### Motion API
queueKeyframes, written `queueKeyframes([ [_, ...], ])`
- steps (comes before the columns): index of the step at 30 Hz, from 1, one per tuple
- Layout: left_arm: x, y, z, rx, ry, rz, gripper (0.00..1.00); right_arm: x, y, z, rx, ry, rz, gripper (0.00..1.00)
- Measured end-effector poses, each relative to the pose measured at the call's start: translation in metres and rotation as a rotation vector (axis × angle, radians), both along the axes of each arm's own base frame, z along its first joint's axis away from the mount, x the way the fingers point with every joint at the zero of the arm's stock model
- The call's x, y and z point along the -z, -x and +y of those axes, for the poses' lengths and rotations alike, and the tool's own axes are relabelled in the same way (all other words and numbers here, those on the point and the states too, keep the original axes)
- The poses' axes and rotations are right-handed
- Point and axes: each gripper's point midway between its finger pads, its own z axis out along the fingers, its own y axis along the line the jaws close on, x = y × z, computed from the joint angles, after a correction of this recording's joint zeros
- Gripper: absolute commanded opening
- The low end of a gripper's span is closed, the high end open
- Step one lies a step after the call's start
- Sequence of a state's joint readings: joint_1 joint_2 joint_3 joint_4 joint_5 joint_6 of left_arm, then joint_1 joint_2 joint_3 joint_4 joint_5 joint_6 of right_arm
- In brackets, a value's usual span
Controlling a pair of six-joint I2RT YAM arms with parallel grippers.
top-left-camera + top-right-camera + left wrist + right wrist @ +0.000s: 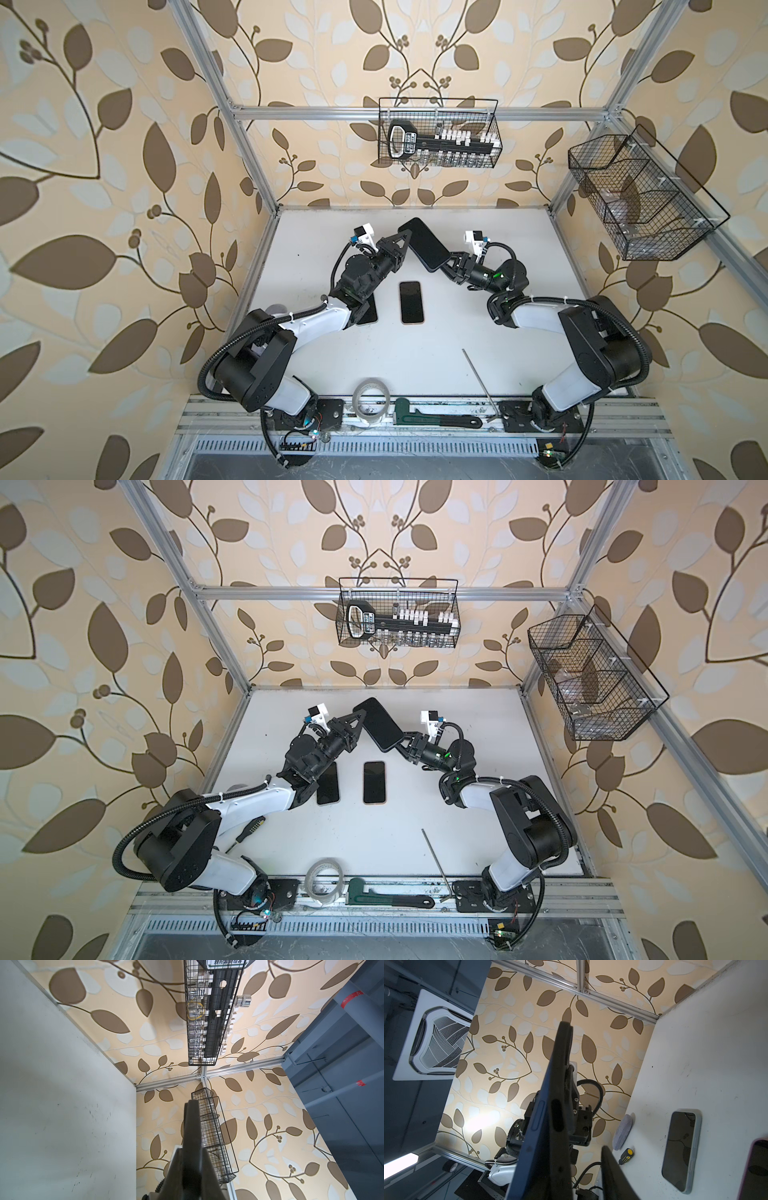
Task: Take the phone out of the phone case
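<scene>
A dark phone in its black phone case [424, 243] [380, 723] hangs tilted above the table between both arms. My left gripper [405, 241] [191, 1153] is shut on the case's long edge, which sticks out past the fingers [192, 1122]. My right gripper [451, 261] [571, 1157] is at the lower end. In the right wrist view the blue-edged phone [537, 1124] lies against the black case [560, 1084]. One finger [612, 1172] stands a gap away from the case; the other finger is hidden.
Two other phones lie on the white table [519, 257]: one in the middle [411, 302], one [370, 311] partly under the left arm. Tape roll [371, 401], wrench [436, 417], metal rod [480, 380] and screwdriver [249, 831] sit near the front. Wire baskets [440, 133] [640, 199] hang on the walls.
</scene>
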State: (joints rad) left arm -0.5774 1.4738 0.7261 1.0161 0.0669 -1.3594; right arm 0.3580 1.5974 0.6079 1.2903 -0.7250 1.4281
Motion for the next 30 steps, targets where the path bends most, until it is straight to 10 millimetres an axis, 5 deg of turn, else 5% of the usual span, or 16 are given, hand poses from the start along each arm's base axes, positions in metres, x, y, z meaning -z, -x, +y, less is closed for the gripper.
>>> queueKeyframes([
  [5, 0.0, -0.001, -0.001, 0.0, -0.003, 0.006, 0.08, -0.006, 0.003, -0.002, 0.007, -0.006, 0.006, 0.13],
  [11, 0.006, -0.003, -0.002, 0.0, -0.018, 0.023, 0.29, -0.011, 0.006, -0.004, 0.01, -0.008, -0.003, 0.05],
  [21, 0.018, -0.006, -0.005, 0.004, -0.052, 0.059, 0.71, -0.008, 0.004, -0.006, 0.017, -0.003, 0.012, 0.0],
  [30, 0.03, -0.007, -0.007, 0.015, -0.059, 0.122, 0.99, -0.002, -0.006, -0.016, 0.05, 0.001, 0.026, 0.0],
])
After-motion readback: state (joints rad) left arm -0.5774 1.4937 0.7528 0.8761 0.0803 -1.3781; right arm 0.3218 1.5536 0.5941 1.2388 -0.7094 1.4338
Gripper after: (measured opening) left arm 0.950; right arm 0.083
